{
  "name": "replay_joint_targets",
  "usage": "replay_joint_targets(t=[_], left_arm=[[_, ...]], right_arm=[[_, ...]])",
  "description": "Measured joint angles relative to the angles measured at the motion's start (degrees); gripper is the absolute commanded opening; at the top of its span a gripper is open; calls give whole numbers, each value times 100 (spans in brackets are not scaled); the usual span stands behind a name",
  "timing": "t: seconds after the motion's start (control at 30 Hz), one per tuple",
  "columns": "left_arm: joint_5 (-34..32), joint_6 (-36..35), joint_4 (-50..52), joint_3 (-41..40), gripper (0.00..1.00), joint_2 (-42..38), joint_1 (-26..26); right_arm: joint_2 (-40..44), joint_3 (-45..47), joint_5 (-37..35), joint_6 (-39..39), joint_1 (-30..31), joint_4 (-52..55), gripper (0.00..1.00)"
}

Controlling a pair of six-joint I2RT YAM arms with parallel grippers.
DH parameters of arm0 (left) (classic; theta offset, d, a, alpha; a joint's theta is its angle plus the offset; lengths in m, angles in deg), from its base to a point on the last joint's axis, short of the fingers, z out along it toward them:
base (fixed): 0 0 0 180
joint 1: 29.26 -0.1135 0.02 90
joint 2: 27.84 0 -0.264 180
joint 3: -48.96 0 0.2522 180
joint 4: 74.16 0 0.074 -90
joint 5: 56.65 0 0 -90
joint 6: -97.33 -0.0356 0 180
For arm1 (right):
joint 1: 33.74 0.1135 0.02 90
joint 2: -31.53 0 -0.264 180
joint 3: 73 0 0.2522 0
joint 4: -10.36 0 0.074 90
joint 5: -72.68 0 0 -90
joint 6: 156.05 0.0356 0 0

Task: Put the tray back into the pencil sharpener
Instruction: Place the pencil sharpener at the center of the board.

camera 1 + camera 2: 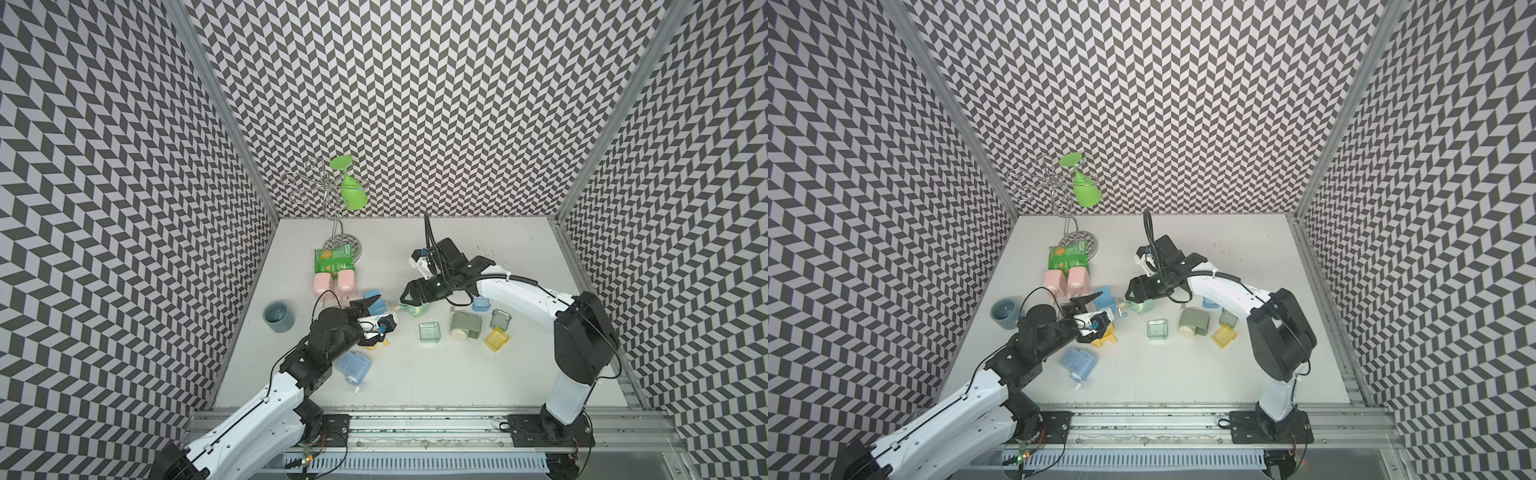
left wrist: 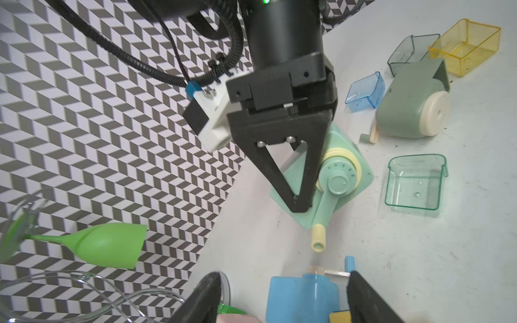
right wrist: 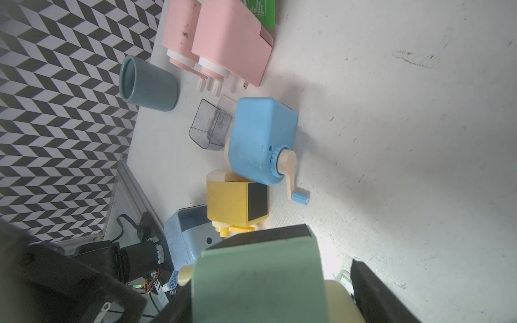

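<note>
Beyond the fingers (image 2: 207,296) of the left gripper (image 2: 284,279) sits the blue sharpener (image 2: 299,299). The jaws stand wide but not around it, and neither finger is against its crank side. No grip is made. Just beside this sharpener, on its far side from the crank, a clear grey tray (image 3: 211,125) lies on the table, and a yellow sharpener (image 3: 235,201) touches it on the near side.

Across from it, the right gripper (image 1: 405,298) clamps the mint sharpener (image 2: 340,183), whose body fills the span between its jaws in the right wrist view. The sharpener rests on the table, its crank handle pointing toward the blue one.

Other trays lie loose on the table, none inside a sharpener: a clear green tray (image 2: 414,181) near the mint sharpener, a blue tray (image 2: 363,91) beside a sage sharpener (image 2: 411,106), then a smoky grey tray (image 2: 408,53) and a yellow tray (image 2: 467,44) side by side beyond it.

Farther out lie a pale blue sharpener (image 1: 353,365), two pink sharpeners (image 3: 223,36) and a grey-blue cup (image 1: 278,316).
</note>
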State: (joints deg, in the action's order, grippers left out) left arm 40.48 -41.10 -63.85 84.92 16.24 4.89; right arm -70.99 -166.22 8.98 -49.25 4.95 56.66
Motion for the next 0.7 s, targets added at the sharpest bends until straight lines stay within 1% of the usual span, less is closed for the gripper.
replay_joint_targets(t=[0.3,0.7], left_arm=[[269,44,208,212,53,544,39],[387,26,197,328,39,940,72]], right_arm=[[146,160,245,42,2,-131,36],[146,179,461,70,15,-221,36]])
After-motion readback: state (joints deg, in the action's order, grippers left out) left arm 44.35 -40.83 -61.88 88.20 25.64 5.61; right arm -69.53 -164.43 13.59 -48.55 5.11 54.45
